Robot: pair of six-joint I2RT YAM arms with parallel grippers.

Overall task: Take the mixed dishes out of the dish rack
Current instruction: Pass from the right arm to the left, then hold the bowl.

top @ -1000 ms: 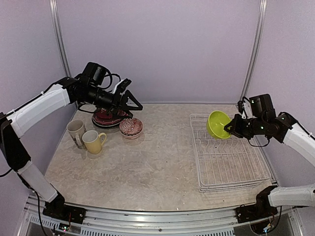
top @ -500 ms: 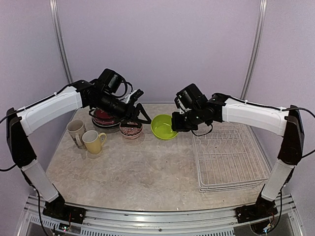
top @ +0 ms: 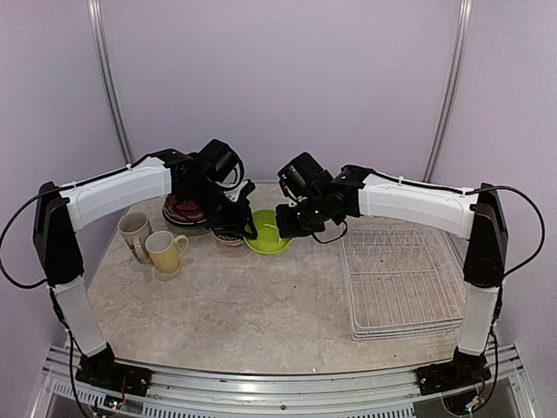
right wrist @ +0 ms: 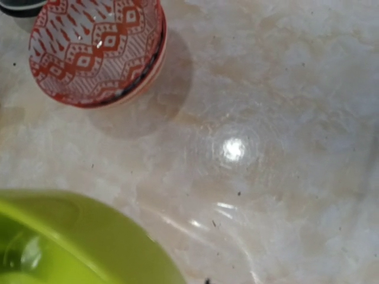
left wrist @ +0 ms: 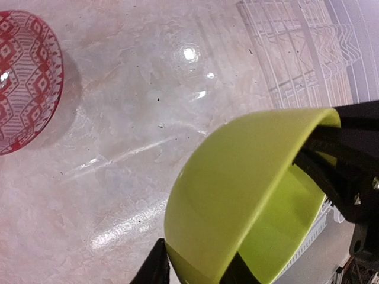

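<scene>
The lime-green bowl [top: 265, 237] hangs tilted just over the table's middle, between both grippers. My right gripper [top: 285, 228] is shut on its right rim; in the left wrist view its black fingers [left wrist: 346, 177] clamp that rim. My left gripper [top: 250, 231] is closing on the opposite rim, one finger outside [left wrist: 155, 267] and one inside the bowl [left wrist: 237, 195]. The right wrist view shows part of the bowl. The white wire dish rack [top: 405, 279] sits at the right.
A red-patterned bowl [top: 228, 237] [left wrist: 23, 83] [right wrist: 98, 50] stands just left of the green one. Behind it lies a stack of plates [top: 183, 209]. A cream mug [top: 133, 233] and a yellow mug [top: 164, 250] stand at the left.
The right arm carried the green bowl from above the rack leftward to the table's middle. The left gripper came down, met the bowl and began closing onto its rim.
</scene>
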